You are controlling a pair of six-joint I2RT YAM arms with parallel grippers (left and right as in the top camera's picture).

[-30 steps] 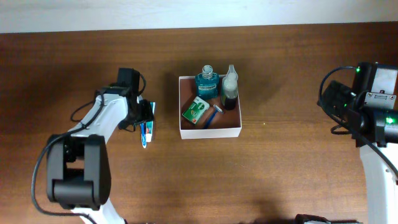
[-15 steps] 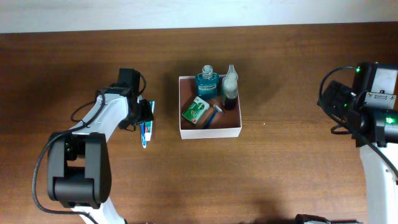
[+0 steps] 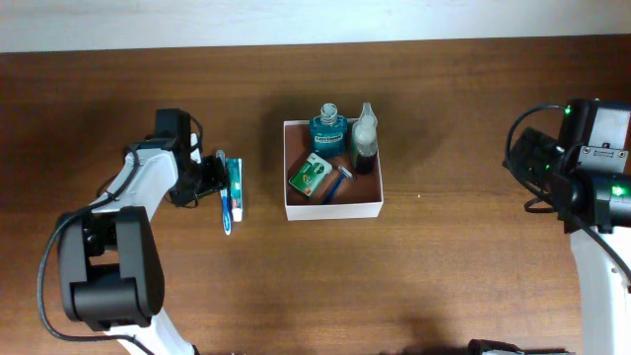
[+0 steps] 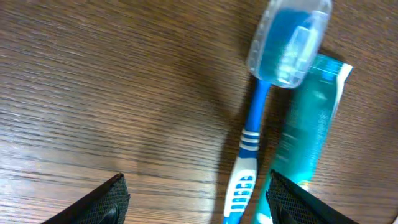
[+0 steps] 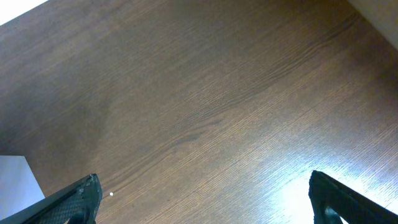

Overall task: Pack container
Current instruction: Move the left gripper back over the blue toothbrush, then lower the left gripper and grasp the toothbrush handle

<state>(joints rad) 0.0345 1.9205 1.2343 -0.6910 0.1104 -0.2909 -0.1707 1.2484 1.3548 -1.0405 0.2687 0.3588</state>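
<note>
The container (image 3: pixel 335 211), a square white-walled box with a brownish-pink inside, stands mid-table. It holds a teal mouthwash bottle (image 3: pixel 328 129), a dark bottle with a clear cap (image 3: pixel 365 146), a green box (image 3: pixel 312 175) and a blue razor (image 3: pixel 339 184). A blue-and-white toothbrush (image 3: pixel 225 195) with a clear head cap and a teal toothpaste tube (image 3: pixel 237 185) lie side by side on the table left of the container. My left gripper (image 3: pixel 209 181) is open just left of them. In the left wrist view the toothbrush (image 4: pixel 254 137) lies between the fingers (image 4: pixel 202 202), and the tube (image 4: pixel 309 127) is by the right finger. My right gripper (image 3: pixel 521 158) is open and empty.
The right gripper (image 5: pixel 205 202) hangs over bare brown wood at the right side of the table. A white corner of the container (image 5: pixel 12 177) shows at the left edge of the right wrist view. A pale wall strip (image 3: pixel 315 20) runs along the table's back edge.
My left arm has shifted slightly to the left, still close by the toothbrush and toothpaste tube, which now show more fully. The right arm has not moved.
</note>
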